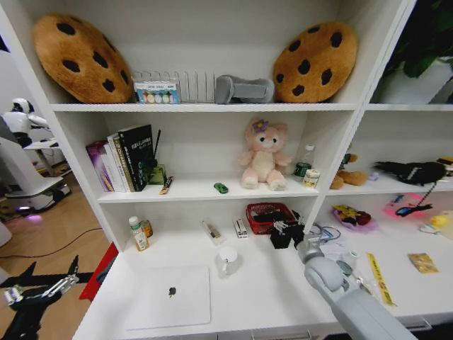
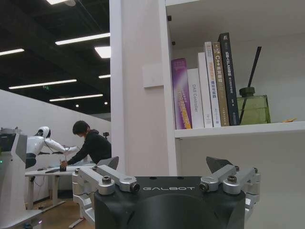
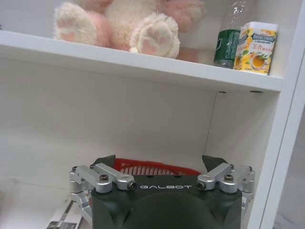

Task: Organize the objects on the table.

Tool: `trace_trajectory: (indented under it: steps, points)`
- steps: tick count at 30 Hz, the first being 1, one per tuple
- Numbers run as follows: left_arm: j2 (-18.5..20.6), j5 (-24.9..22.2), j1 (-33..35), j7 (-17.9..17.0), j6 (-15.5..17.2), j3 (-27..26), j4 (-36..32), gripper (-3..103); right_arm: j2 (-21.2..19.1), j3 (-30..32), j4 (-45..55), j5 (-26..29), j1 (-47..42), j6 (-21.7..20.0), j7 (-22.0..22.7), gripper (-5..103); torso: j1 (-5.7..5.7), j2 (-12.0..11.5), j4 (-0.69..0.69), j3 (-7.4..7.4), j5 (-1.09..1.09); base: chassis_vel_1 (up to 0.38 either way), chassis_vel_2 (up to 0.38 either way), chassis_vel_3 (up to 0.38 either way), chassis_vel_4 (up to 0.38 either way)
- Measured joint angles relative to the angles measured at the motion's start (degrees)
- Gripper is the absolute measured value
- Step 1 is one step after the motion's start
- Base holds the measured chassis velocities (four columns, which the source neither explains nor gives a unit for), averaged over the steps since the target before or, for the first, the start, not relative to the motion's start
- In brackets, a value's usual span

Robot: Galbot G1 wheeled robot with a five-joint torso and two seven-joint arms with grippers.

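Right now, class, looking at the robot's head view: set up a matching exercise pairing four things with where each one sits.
Things:
1. laptop
2. green toy car
3. mug
4. right hand

Places:
A. on the middle shelf, beside the plush toy
B. closed, at the table's front left
C. in front of the red basket
D. on the table, right of the laptop

Pairs: 1-B, 2-A, 3-D, 4-C

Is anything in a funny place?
Yes. A tiny green toy car sits alone on the middle shelf beside the pink teddy, not on the desk by the closed laptop. Nothing looks spilled or broken.
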Motion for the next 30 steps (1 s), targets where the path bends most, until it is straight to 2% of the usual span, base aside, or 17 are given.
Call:
trace_trajectory:
  steps: [1,8,9,12,15,23,30]
  points:
    - [0.0,0.0,0.0,0.0,0.0,0.0,0.0,100,0.0,0.0,0.0,0.0,0.0,0.0,0.0,99,0.0,0.0,0.0,0.0,0.0,0.0,0.0,0.0,0.0]
    - [-0.01,0.0,0.0,-0.01,0.0,0.0,-0.01,100,1.96,12.81,10.09,-0.82,-15.92,2.78,-2.54,100,-0.01,0.01,0.0,0.0,-0.02,0.0,0.0,0.0,0.0]
    - [-0.01,0.0,0.0,-0.01,0.0,0.0,-0.01,100,1.96,12.81,10.09,-0.82,-15.92,2.78,-2.54,100,-0.01,0.01,0.0,0.0,-0.02,0.0,0.0,0.0,0.0]
    - [0.0,0.01,0.0,0.0,0.0,0.0,0.0,100,4.12,21.17,13.86,0.0,-24.44,5.29,-3.84,100,-0.01,0.0,0.0,0.0,-0.01,0.0,0.0,0.0,0.0]
    - [0.0,0.0,0.0,0.0,0.0,0.0,-0.01,100,5.75,23.93,14.94,0.43,-27.37,6.56,-4.12,100,-0.01,0.01,0.01,0.0,-0.02,0.0,0.0,0.0,0.0]
    - [0.0,0.01,0.0,0.0,0.0,0.0,0.0,100,11.88,25.19,15.99,0.0,-32.1,9.42,-4.68,100,-0.01,0.0,0.01,0.0,-0.01,0.0,0.0,0.0,0.0]
    - [0.0,0.0,0.0,0.0,0.0,0.0,-0.01,100,14.43,24.45,15.78,-1.09,-32.81,10.08,-4.82,100,0.0,0.0,0.01,0.0,-0.02,0.0,0.0,0.0,0.0]
